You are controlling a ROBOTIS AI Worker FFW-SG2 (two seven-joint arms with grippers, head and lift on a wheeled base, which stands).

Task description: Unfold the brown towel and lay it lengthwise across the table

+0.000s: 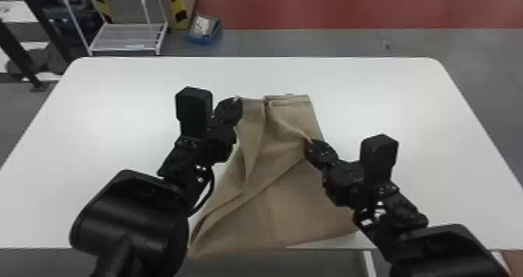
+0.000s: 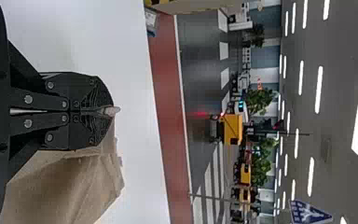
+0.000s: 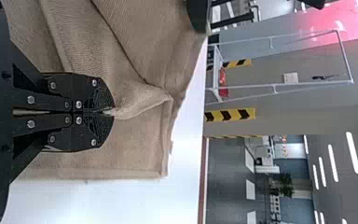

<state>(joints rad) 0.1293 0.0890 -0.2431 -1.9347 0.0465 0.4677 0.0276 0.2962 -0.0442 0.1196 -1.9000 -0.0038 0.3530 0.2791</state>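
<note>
1. The brown towel (image 1: pixel 295 202) lies around the middle of the white table (image 1: pixel 404 97), with its near edge running slightly past the table's near side. It is partly spread, with loose folds and a diagonal crease across it.
2. The left gripper (image 1: pixel 236 99) has its fingers together, clamped on the towel's far left corner; a small tip of cloth pokes out beyond them.
3. The right gripper (image 3: pixel 109 112) is likewise closed on cloth, pinching a gathered point of a folded-over layer, nearer the robot than the left gripper's hold.
4. The cloth looks light, soft and limp, with a ribbed weave that should grip well and is not fragile. It will likely drape and crumple rather than hold a shape, so 2 well-separated holds seem best, at corners or along the hem (image 3: pixel 98 173).
5. The step in hand appears to be opening the folded layer; the job looks perhaps half done. The next move probably calls for drawing the 2 holds apart, then laying the towel along the table's length.
6. The main hindrances are the towel's own overlapping layers and the overhang, which could drag it off the near side. The white metal shelf cart (image 1: pixel 126 39) and blue bin (image 1: pixel 205 29) stand beyond the table, out of the way.
</note>
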